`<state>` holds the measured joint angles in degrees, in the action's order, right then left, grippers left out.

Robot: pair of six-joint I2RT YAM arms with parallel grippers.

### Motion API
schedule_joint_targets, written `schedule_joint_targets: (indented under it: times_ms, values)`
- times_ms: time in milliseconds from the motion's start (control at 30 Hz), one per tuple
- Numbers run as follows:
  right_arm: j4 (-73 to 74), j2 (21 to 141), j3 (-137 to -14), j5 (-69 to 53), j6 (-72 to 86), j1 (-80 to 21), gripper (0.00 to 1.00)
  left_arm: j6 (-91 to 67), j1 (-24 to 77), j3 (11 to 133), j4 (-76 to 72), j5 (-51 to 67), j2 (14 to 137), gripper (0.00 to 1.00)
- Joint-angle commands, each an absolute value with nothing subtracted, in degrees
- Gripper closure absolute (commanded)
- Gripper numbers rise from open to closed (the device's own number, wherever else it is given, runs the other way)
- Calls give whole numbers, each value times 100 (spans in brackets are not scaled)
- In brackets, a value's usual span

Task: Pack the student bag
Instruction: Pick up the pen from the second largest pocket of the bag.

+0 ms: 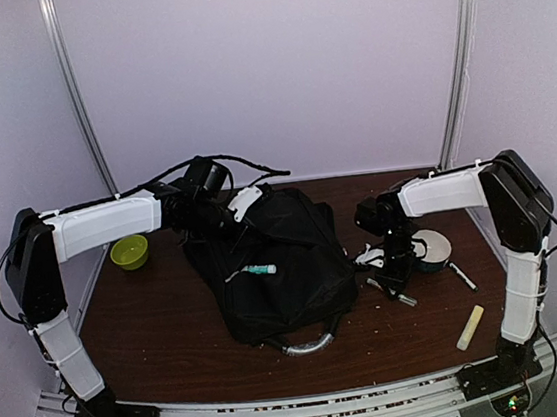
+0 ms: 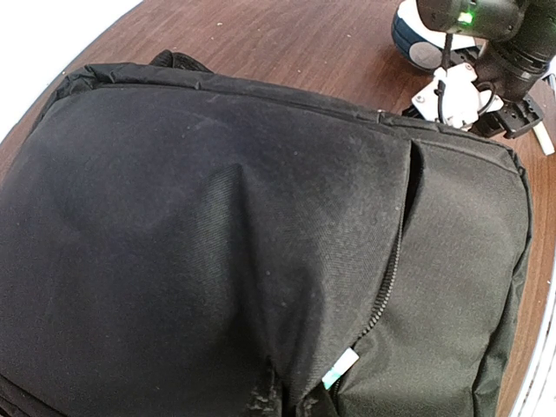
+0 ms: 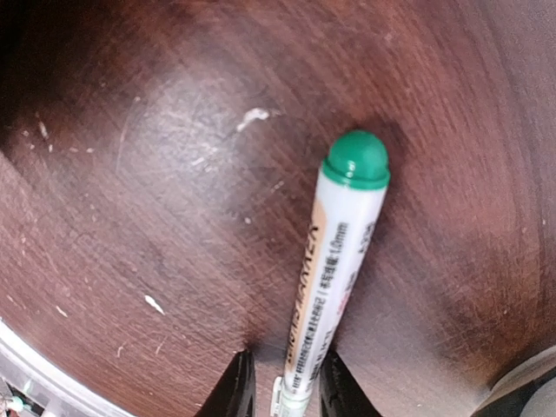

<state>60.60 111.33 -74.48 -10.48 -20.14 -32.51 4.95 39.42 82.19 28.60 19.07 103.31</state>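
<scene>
Bag: student bag [image 1: 274, 259] lies mid-table, its zip slit partly open, a teal-tipped pen [image 1: 260, 269] poking out.
Right: right gripper [image 3: 285, 387] is narrow, straddling a green-capped marker [image 3: 334, 278] at its tail, cap pointing away from the fingers.
Bearing: the bag lies just to that gripper's left, but the left arm is the nearer.
Left: left gripper [image 1: 243, 204] is at the bag's far edge, closed on something.
Around: tape roll [image 1: 432, 249], loose pen [image 1: 462, 276], green bowl [image 1: 129, 252].
Obstacle: probably the slit's narrow mouth.

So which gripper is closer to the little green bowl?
Left. The left gripper hovers over the student bag's far edge, right of the green bowl; the right gripper, part open around a marker, is beyond the bag's other side.
</scene>
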Motion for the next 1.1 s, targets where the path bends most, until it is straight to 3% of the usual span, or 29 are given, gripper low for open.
schedule_joint_targets:
  times_ms: [0, 133, 333, 567, 1067]
  values:
    - [5396, 11118, -7122, -920, -1805, -3428, 71, 439, 3929, 8453, 2479, 2198, 10169, 100]
    - [5106, 11136, -6919, -902, -1647, -3504, 71, 439, 3929, 8455, 2479, 2201, 10194, 100]
    - [4996, 11253, -6936, -759, -1551, -3533, 87, 456, 3929, 8472, 2517, 2169, 10195, 100]
    - [5100, 11149, -7061, -1079, -1493, -3442, 91, 475, 3930, 8490, 2531, 2185, 10210, 100]
    - [5248, 9505, -7158, -1154, -1525, -3211, 93, 466, 3929, 8495, 2531, 2236, 10265, 100]
